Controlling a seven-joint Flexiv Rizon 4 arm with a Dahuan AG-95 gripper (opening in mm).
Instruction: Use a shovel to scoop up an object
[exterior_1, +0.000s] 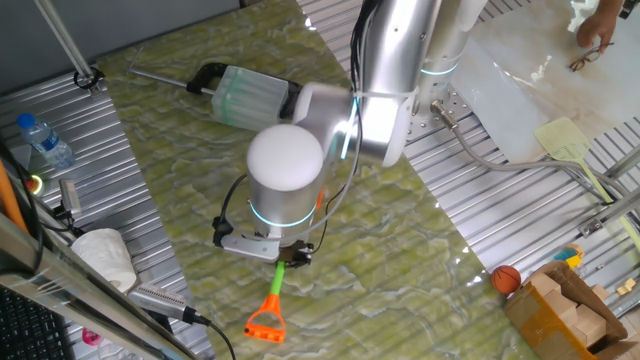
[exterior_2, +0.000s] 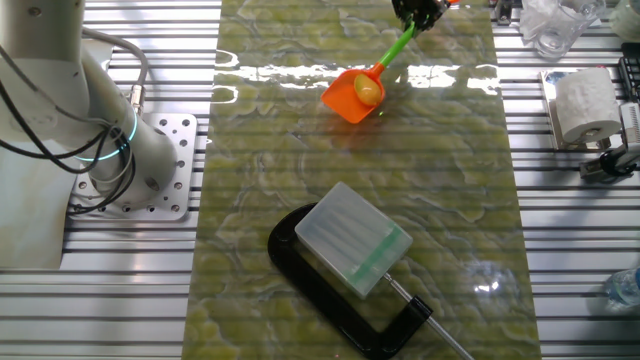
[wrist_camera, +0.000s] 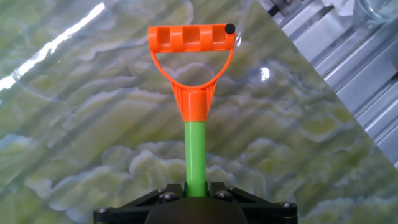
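Note:
The shovel's orange blade (exterior_2: 350, 97) is held above the green marbled table with the small yellow-orange object (exterior_2: 367, 90) resting in it. Its green shaft (exterior_2: 395, 48) runs up to my gripper (exterior_2: 415, 14), which is shut on it over the table. In the hand view the shaft (wrist_camera: 195, 152) rises from between the black fingers to the orange D-shaped end (wrist_camera: 193, 46). From the one fixed view I see only the shaft (exterior_1: 275, 284) and D end (exterior_1: 266, 325) below the gripper (exterior_1: 291, 257); the arm hides the blade and object.
A black C-clamp holding a translucent block (exterior_2: 355, 240) lies on the table near the middle. A paper roll (exterior_2: 583, 100) and glassware (exterior_2: 555, 25) stand on the side rack. An orange-brown ball (exterior_1: 506, 278), a cardboard box (exterior_1: 570, 310) and a water bottle (exterior_1: 45, 140) sit off the mat.

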